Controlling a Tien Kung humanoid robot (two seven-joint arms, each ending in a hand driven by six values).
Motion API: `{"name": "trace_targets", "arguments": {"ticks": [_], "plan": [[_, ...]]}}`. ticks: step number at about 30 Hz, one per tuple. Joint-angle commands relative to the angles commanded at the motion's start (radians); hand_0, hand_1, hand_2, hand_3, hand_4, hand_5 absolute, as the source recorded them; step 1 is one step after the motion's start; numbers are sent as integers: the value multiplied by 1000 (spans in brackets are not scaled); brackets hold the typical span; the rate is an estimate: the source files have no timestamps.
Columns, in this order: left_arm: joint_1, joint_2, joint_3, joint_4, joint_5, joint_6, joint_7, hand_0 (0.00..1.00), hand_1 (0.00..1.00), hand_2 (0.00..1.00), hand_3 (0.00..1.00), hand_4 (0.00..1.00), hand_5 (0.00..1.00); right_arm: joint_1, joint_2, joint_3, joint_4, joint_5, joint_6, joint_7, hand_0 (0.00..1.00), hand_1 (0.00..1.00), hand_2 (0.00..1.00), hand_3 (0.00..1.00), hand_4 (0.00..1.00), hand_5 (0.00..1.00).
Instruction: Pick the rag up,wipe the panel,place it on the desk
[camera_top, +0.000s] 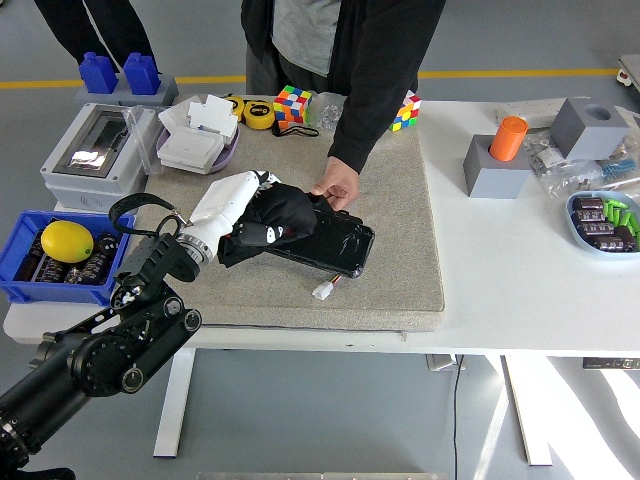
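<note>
A black panel (325, 240) lies flat on the grey felt mat (400, 260), with a white plug on a short wire at its near edge. My left hand (245, 205), white-fingered, is shut on a black rag (268, 222) and presses it onto the panel's left end. A person at the far side rests a hand (338, 185) on the panel's far edge. My right arm does not show.
A blue bin (20, 262) with a lemon (67, 240) sits at the left edge. Behind it stand a grey electrical box (85, 155) and a tray of white parts (195, 140). Cubes, a tape measure, grey blocks and an orange cylinder (508, 137) line the back and right.
</note>
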Motion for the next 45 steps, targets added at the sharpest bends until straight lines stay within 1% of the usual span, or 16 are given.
{"name": "trace_targets", "arguments": {"ticks": [7,12,24,29,32,39,45], "plan": [[-16,-15,93,-12,-17,0,4,249,375,466,561,735,2,-2,-1,-4,-1,0,0,0,591,604,537,533,903,355],[-32,-29,144,-12,-26,0,5,250,375,466,561,735,2,-1,-2,-5,0,1,0,0,591,604,537,534,904,356],[-63,-71,205,-16,-37,6,-1,250,372,464,561,735,2,-3,-5,-11,0,4,0,0,590,604,537,533,904,357],[-69,-77,209,-12,-36,8,-1,250,372,464,561,735,2,-3,-5,-12,0,4,0,0,590,604,537,533,904,357],[-71,-76,202,-5,-35,8,-2,250,370,463,561,734,2,-1,-5,-10,0,3,0,0,590,604,537,534,905,357],[-70,-60,165,16,-26,10,-4,249,367,463,561,734,2,-1,-3,-5,1,2,0,0,591,604,537,534,905,358],[-65,-41,110,35,-10,11,-7,247,368,463,561,735,2,-1,-1,-3,1,1,0,0,591,604,537,534,905,359]]}}
